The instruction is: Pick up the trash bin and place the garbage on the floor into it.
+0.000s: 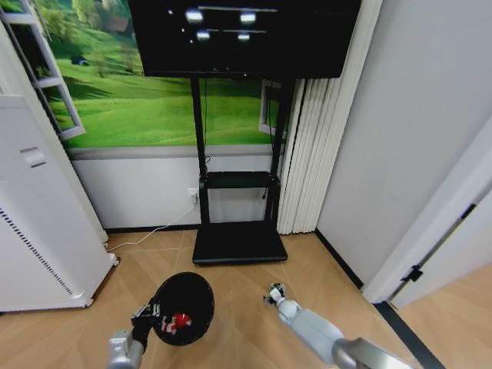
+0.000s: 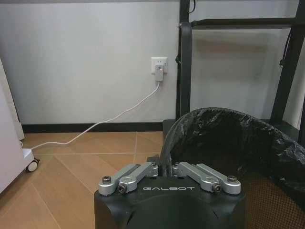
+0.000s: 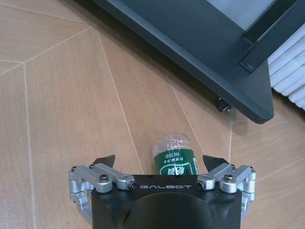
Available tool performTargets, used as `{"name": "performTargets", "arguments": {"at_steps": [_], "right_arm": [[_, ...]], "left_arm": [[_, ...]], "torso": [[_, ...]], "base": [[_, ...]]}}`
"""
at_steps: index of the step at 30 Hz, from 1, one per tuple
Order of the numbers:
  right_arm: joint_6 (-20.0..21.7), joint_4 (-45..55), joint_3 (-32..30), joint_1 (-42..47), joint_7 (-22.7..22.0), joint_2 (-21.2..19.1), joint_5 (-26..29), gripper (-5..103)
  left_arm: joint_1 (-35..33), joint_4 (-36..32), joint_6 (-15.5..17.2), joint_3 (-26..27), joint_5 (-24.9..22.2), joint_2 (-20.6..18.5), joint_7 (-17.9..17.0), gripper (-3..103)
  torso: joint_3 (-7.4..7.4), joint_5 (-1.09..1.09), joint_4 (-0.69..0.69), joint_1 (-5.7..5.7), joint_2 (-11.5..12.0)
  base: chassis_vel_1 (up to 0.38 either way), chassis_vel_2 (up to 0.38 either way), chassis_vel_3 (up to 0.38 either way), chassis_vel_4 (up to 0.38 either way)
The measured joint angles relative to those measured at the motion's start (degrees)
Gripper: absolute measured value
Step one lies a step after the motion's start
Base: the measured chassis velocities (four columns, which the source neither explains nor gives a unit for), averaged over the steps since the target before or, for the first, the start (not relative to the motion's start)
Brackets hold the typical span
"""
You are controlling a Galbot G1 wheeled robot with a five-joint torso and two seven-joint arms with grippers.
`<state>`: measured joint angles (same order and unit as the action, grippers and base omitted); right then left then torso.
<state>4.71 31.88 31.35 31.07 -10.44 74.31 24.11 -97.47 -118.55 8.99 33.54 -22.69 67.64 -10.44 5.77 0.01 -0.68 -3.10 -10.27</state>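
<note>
Now green bottle (image 3: 175, 156) between spread right end effector (image 3: 161, 163) fingers.

Silver-grey rounded arms; black wrist housings marked GALBOT in white, with silver screwed linkages and black fingertips (image 3: 106, 160).

**Left gripper clamped on the bin's rim**

The left gripper (image 2: 164, 168) grips the near rim of the small black round plastic trash bin (image 2: 267, 191), which is lined with a crinkled black bag. Beyond it, a white power cable (image 2: 112, 118) runs from a white wall socket (image 2: 159, 65) down across the wooden herringbone floor (image 2: 86, 157). A black metal stand (image 2: 185, 71) rises behind the bin, by the wall.
</note>
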Motion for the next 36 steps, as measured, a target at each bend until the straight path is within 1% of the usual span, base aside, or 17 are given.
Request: {"name": "performTargets", "arguments": {"at_steps": [1,3,6,9,13,21,29,32,33,35,36], "right_arm": [[0.1,-0.5,-0.3,0.0,-0.6,0.4,-0.6,100],[1.5,-2.0,-2.2,0.0,-3.7,2.0,-2.3,100],[1.8,-1.9,-3.6,0.0,-4.6,2.5,-2.7,100],[2.0,-0.8,-4.1,0.0,-4.7,2.4,-2.7,100],[3.7,-0.3,-5.3,0.0,-4.2,1.9,-2.1,100],[4.1,-1.1,-6.6,0.5,-4.6,1.7,-1.4,100],[3.5,-1.0,-6.1,0.6,-5.1,0.9,-2.7,100],[4.9,1.2,-4.5,0.9,-5.2,-0.9,-3.2,100],[4.9,1.2,-4.5,0.9,-5.2,-0.9,-3.2,100],[5.9,1.8,-4.1,1.3,-5.5,-1.7,-3.3,100],[5.9,1.8,-4.1,1.3,-5.5,-1.7,-3.3,100]], "left_arm": [[0.1,0.0,0.0,0.1,0.0,-0.1,0.0,6],[0.4,0.1,0.0,0.2,-0.3,-0.2,-0.1,6],[0.6,0.2,0.0,0.2,-0.5,-0.3,-0.1,6],[0.9,0.4,0.0,0.2,-0.8,-0.6,-0.1,6],[1.6,0.5,0.0,0.1,-1.1,-0.8,-0.3,6],[1.7,0.7,0.1,0.1,-1.1,-0.8,-0.3,6],[1.9,1.0,0.1,0.1,-1.1,-0.7,-0.3,6],[1.8,1.2,0.0,0.2,-1.1,-0.6,-0.2,6],[1.8,1.2,0.0,0.2,-1.1,-0.6,-0.2,6],[1.6,1.4,-0.1,0.2,-1.1,-0.5,-0.1,6],[1.6,1.4,-0.1,0.2,-1.1,-0.5,-0.1,6]], "torso": [[0.00,-0.01,0.00,0.00,0.0],[0.00,-0.01,0.01,0.00,0.0],[0.00,0.00,0.02,0.00,0.0],[0.00,-0.01,0.01,0.00,0.0],[0.00,-0.01,0.00,0.00,0.0],[0.00,-0.01,0.00,0.00,0.0],[0.00,-0.01,0.01,0.00,0.0],[0.01,-0.01,-0.02,-0.04,0.0],[0.01,-0.01,-0.02,-0.04,0.0],[0.00,0.01,0.03,-0.03,0.0],[0.00,0.01,0.03,-0.03,0.0]], "base": [[0.000,0.000,0.000,0.000],[0.000,0.000,0.000,0.000],[0.000,0.000,0.000,0.000],[0.000,0.000,0.000,0.000],[0.000,0.000,0.000,0.000],[0.000,0.000,0.000,0.000],[-0.090,0.081,0.089,-0.094],[-0.101,0.109,0.119,-0.106],[-0.085,0.102,0.114,-0.051],[-0.017,0.025,0.002,-0.025],[0.000,0.000,0.000,0.000]]}}
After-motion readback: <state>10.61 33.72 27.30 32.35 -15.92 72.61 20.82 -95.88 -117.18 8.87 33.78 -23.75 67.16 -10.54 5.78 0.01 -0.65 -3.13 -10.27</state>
